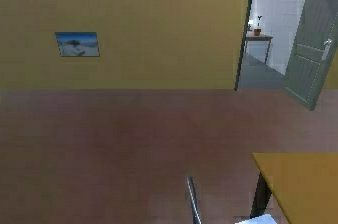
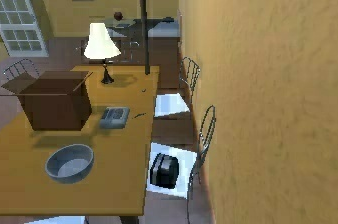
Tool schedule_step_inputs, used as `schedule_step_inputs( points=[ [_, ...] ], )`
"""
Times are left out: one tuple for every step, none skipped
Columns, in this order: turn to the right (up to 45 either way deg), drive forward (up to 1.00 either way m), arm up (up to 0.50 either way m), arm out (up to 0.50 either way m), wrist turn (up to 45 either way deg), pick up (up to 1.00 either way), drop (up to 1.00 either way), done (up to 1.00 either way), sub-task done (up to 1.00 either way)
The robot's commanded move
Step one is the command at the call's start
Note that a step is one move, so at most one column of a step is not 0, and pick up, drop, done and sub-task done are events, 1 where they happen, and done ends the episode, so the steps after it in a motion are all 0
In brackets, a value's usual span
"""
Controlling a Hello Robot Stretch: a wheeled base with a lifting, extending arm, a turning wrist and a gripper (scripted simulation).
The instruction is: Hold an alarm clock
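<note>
A small dark boxy thing [image 2: 164, 170] with a pale band lies on the white seat of a metal chair [image 2: 203, 140], between the table's side and the yellow wall. Its shape is too small to name. On the wooden table [image 2: 37, 175] lies a small grey-blue flat object [image 2: 115, 117], with a thin dark stick [image 2: 142, 116] beside it.
The table also bears an open cardboard box [image 2: 52, 100], a white-shaded lamp [image 2: 101, 45] and a grey-blue bowl [image 2: 69, 161]. A second chair [image 2: 187, 78] stands farther along the yellow wall [image 2: 277, 110]. In the forward view are brown floor, a wall picture [image 1: 77, 43], an open door [image 1: 317, 50] and a table corner [image 1: 312, 185].
</note>
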Motion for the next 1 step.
schedule_step_inputs(
  points=[
    [0.0, 0.0, 0.48, 0.0, 0.0, 0.0, 0.0, 0.0, 0.0]
  ],
)
